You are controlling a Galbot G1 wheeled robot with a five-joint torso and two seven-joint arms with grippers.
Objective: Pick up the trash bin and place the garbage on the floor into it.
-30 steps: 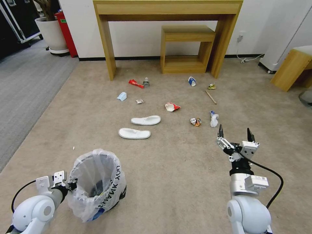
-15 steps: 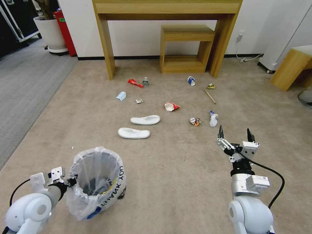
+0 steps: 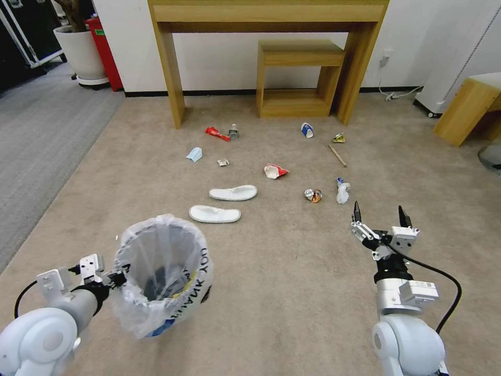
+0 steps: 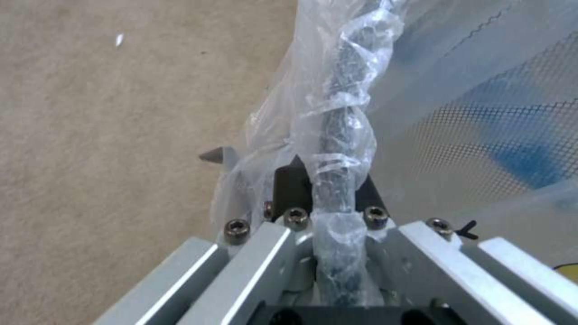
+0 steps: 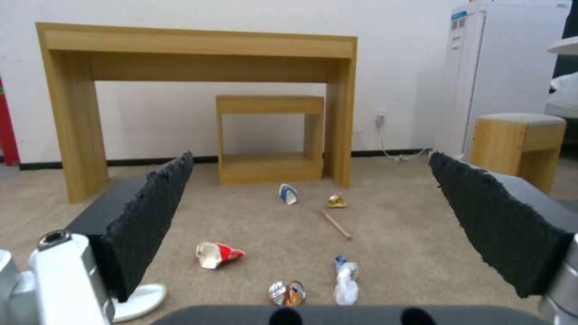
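The left claw [image 3: 112,279] pinches the bagged rim of the bin [image 3: 162,277], its fingers pressed on the rim's near-left side; in the left wrist view the crinkled bag [image 4: 337,113] bunches over the rim between the claw's fingers. The bin tilts, mouth toward the camera, at the near-left of the floor [image 3: 292,292], and whether its base touches the carpet cannot be told. The left arm reaches in low from the near-left corner, forearm roughly level. The garbage lies well ahead of the bin: two slippers [image 3: 215,213] nearest, then a mask [image 3: 194,154], a red wrapper [image 3: 217,133], a cup [image 3: 307,130], a can [image 3: 313,195] and a stick [image 3: 337,155]. The right claw [image 3: 381,215] hangs spread wide and empty at the near right, pointing forward, the can just beyond it.
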